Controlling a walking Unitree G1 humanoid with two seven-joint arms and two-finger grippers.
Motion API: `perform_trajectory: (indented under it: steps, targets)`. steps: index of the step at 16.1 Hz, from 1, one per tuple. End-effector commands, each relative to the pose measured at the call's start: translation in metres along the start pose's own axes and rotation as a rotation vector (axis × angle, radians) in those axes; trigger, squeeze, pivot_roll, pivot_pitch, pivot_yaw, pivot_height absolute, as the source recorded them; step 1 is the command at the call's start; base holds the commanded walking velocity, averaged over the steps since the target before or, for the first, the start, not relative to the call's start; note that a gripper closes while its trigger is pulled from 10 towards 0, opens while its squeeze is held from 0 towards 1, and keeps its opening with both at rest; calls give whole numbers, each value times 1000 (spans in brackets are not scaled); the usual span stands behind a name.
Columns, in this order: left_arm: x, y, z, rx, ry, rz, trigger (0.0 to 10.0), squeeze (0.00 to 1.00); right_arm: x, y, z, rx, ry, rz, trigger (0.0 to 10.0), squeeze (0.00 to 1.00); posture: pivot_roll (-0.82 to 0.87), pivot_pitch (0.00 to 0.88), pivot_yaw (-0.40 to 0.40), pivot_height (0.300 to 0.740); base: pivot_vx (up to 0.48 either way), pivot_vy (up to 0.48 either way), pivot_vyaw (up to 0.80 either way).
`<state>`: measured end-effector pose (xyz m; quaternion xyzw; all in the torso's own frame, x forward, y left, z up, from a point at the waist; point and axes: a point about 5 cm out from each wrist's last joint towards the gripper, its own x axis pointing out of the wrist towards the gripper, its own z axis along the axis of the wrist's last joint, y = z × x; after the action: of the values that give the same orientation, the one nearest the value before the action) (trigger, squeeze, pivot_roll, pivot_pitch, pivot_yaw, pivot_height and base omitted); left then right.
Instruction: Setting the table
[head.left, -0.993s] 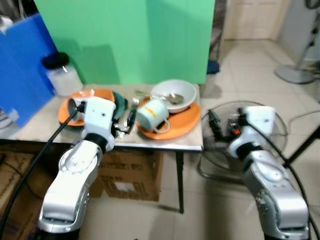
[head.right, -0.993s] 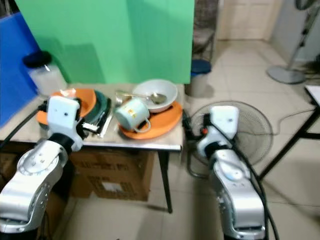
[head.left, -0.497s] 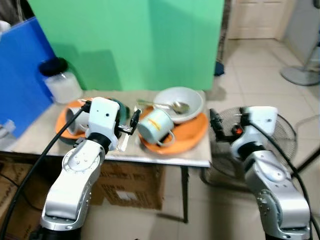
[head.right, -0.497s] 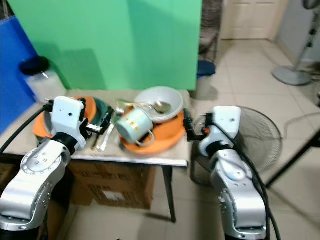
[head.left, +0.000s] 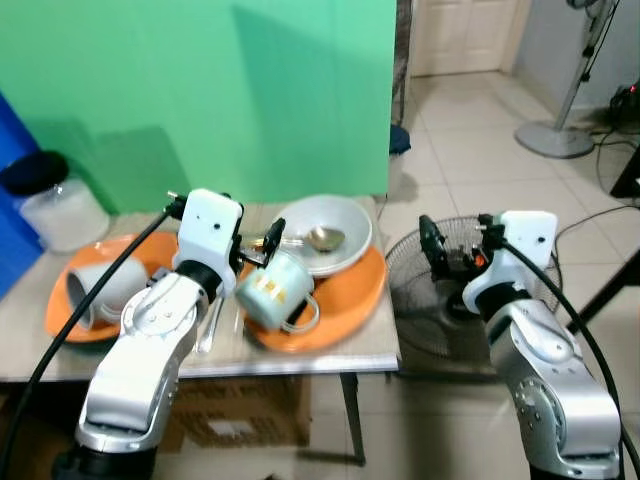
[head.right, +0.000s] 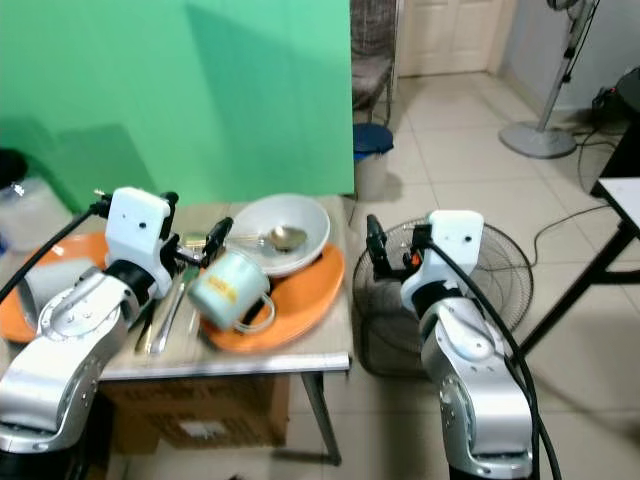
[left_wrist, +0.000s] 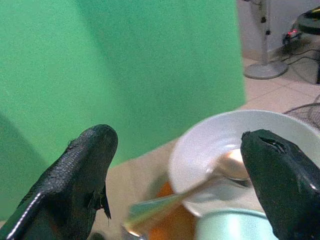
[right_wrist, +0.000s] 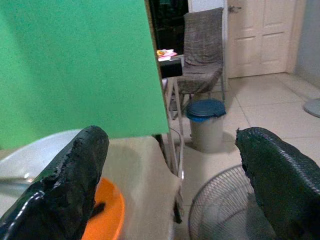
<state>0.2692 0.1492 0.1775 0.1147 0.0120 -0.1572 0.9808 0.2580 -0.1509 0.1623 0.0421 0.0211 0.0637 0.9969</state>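
In the half second before this moment your whole head view shifted: the camera swung so the blue panel dropped out at the left and the counter (head.left: 300, 352) sat lower and closer, which reads as the robot stepping or turning in, not as the dishes moving. Against the dishes, the left end effector (head.left: 258, 243) had advanced from the counter's near left part to just above the pale green mug (head.left: 268, 293), which lay tipped on its side on the big orange plate (head.left: 350, 300). Its fingers (left_wrist: 82, 170) stood well apart with nothing between them, and its wrist view looked past them at the white bowl (head.left: 325, 215) and the metal spoon (head.left: 318, 238) resting in it.

The right end effector (head.left: 432, 248) hung off the counter's right edge, in front of the floor fan (head.left: 420, 290), fingers (right_wrist: 75, 175) also spread and empty. It matched its place of a second earlier relative to the arm.

For the task, I judge this meant you were only closing in: everything was stacked in two groups, at the counter's left and right, nothing laid out. A second orange plate (head.left: 60, 310) at the left carried a grey cup (head.left: 95, 290) on its side, with cutlery (head.right: 165, 315) lying between the two plates and a clear jar (head.left: 60, 205) with a black lid behind.

The mug bore an orange mark on its side, too blurred to read; no other writing was legible.
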Motion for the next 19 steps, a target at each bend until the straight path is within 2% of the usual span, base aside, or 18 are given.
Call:
perform_trajectory:
  steps: [1, 5, 6, 7, 9, 10, 11, 12, 14, 15, 16, 17, 18, 19]
  targets:
    - [-3, 10, -3, 14, 18, 21, 10000, 35, 0, 10, 3, 13, -16, 33, 10000, 0, 48, 0, 106, 740, 334, 0, 0]
    - [0, 12, 0, 34, 4, -75, 10000, 0, -1, 8, 4, 31, -16, 23, 10000, 0, 40, 0, 118, 740, 231, 0, 0]
    - [2, 16, 4, 61, 3, -130, 10000, 0, -2, 8, 5, 41, -12, 45, 10000, 0, 41, 0, 119, 740, 0, 0, 0]
    - [7, 25, 10, 118, 2, -244, 10000, 0, -4, 10, 8, 21, -6, 110, 10000, 0, 40, 0, 119, 740, 0, 0, 0]
    - [11, 34, 11, 194, 37, -326, 10000, 0, -4, 9, 9, -10, 18, 153, 10000, 0, 42, 0, 116, 740, 0, 0, 0]
    - [17, 45, 8, 303, 88, -406, 10000, 0, -5, 9, 7, -77, 66, 228, 10000, 0, 41, 0, 116, 740, 0, 0, 0]
    - [20, 51, 8, 362, 112, -472, 10000, 0, -6, 9, 7, -122, 90, 286, 10000, 0, 39, 0, 119, 740, 0, 0, 0]
    - [22, 53, 8, 377, 120, -514, 10000, 0, -7, 9, 7, -138, 102, 311, 10000, 0, 38, 0, 121, 740, 0, 0, 0]
    - [25, 58, 2, 486, 146, -686, 10000, 0, -13, 7, 7, -222, 158, 422, 10000, 0, 30, 0, 125, 740, 0, 0, 0]
    - [26, 61, -4, 533, 176, -739, 8588, 0, -15, 6, 8, -245, 174, 449, 10000, 0, 26, 0, 121, 740, 0, 0, 0]
    - [26, 62, -6, 548, 189, -755, 8588, 0, -15, 6, 8, -252, 179, 456, 10000, 0, 26, 0, 121, 740, 0, 0, 0]
    - [30, 66, -11, 555, 211, -787, 3216, 0, -16, 5, 8, -260, 187, 467, 10000, 0, 24, 0, 121, 740, 0, 0, 0]
    - [37, 69, -15, 544, 226, -818, 0, 0, -16, 6, 9, -266, 195, 481, 10000, 0, 15, 0, 123, 740, 0, 0, 0]
    - [41, 71, -17, 564, 235, -825, 0, 0, -18, 8, 10, -267, 199, 497, 10000, 0, 0, 0, 130, 740, 0, 0, 0]
